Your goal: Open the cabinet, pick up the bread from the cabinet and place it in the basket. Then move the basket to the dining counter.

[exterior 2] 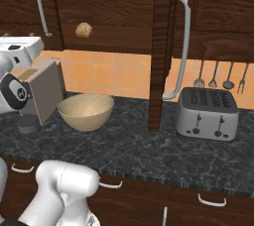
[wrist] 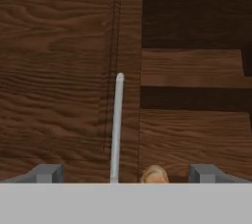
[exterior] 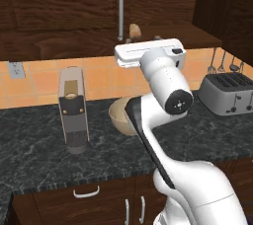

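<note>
The cabinet (exterior 2: pixel 99 2) is dark brown; its left door (exterior: pixel 59 7) is closed and its right door (exterior 2: pixel 161 46) is swung out, edge-on. The bread (exterior: pixel 135 30) is a small tan roll on the open shelf, also seen as the bread (exterior 2: pixel 83 29) and low down as the bread (wrist: pixel 154 174). My gripper (wrist: pixel 127 174) is open and empty, facing the left door's silver handle (wrist: pixel 116 129), with the roll just right of centre between its fingers. My white hand (exterior: pixel 148 54) hovers just below the shelf. The basket (exterior 2: pixel 86 111) sits on the black counter under the hand. The dining counter is out of view.
A tall coffee machine (exterior: pixel 73 108) stands left of the basket. A silver toaster (exterior 2: pixel 207 113) is at the right, utensils (exterior 2: pixel 221 79) hanging above it. The open door's long handle (exterior 2: pixel 183 46) juts out over the granite counter (exterior 2: pixel 139 150).
</note>
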### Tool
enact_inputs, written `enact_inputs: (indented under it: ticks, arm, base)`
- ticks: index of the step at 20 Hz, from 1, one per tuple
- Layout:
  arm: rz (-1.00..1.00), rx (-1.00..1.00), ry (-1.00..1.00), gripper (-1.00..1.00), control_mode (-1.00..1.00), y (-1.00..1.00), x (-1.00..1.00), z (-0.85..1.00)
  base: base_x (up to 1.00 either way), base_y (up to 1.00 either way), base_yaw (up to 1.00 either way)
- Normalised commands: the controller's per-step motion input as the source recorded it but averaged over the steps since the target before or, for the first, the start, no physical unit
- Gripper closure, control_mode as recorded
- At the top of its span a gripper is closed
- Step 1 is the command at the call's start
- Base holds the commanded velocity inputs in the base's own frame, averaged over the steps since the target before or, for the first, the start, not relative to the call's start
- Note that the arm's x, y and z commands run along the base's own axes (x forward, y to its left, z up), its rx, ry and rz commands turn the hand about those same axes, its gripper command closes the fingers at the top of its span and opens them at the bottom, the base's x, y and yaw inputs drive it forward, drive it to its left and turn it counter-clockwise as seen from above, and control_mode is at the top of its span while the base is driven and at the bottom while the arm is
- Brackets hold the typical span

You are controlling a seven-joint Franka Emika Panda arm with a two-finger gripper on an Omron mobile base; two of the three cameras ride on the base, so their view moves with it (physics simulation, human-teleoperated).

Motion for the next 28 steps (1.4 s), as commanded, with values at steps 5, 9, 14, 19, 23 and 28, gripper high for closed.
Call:
enact_inputs:
  ticks: [5,9,14,19,23,28]
  arm:
    - [-0.03,0.00,0.00,-1.00,-1.00,0.18,0.49,0.13]
    - [0.02,0.00,0.00,-1.00,-1.00,0.04,0.66,0.01]
    - [0.00,0.00,0.00,-1.00,-1.00,0.02,0.49,0.00]
    - [0.00,0.00,0.00,-1.00,-1.00,0.08,0.55,-0.01]
    - [0.00,0.00,0.00,-1.00,-1.00,0.04,0.52,-0.03]
    - [0.00,0.00,0.00,-1.00,-1.00,0.16,0.52,-0.03]
  base:
    - [0.00,0.00,0.00]
    - [0.00,0.00,0.00]
    - [0.00,0.00,0.00]
    - [0.00,0.00,0.00]
    - [0.00,0.00,0.00]
    - [0.00,0.00,0.00]
